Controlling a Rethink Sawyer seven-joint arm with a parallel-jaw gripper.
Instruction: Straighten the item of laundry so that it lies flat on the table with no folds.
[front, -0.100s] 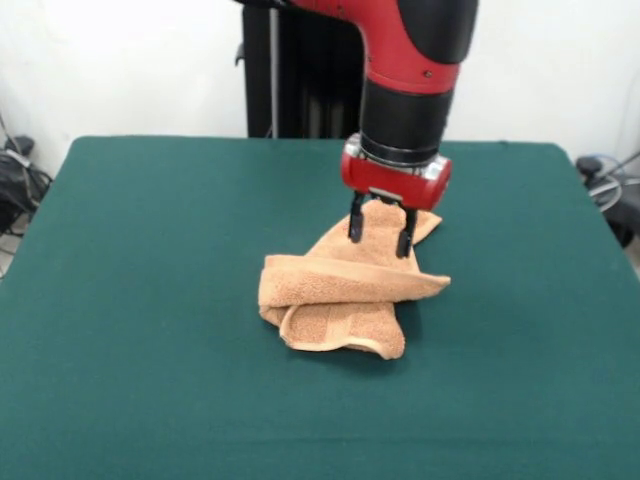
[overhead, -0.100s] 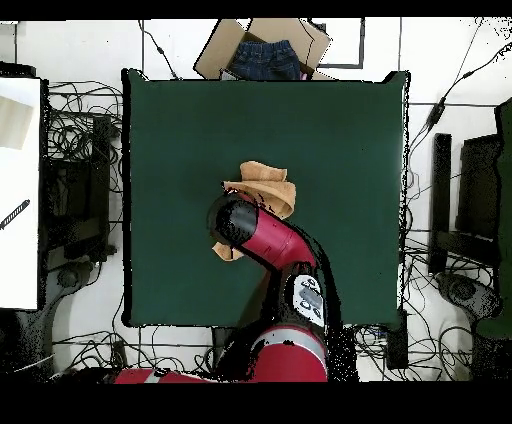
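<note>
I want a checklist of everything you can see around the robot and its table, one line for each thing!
Surface: the table has a dark green cover, bare apart from the towel.
Job's things: the towel lies crumpled and folded over itself near the middle, not flat.
Clutter: nothing seen on the table.
Tool: the tool hangs over the towel's far part, fingers open, both above the cloth.
Cables: many loose cables lie on the floor around the table.
Surroundings: a cardboard box holding blue denim clothing sits past one table edge; a white surface stands at one side.
</note>
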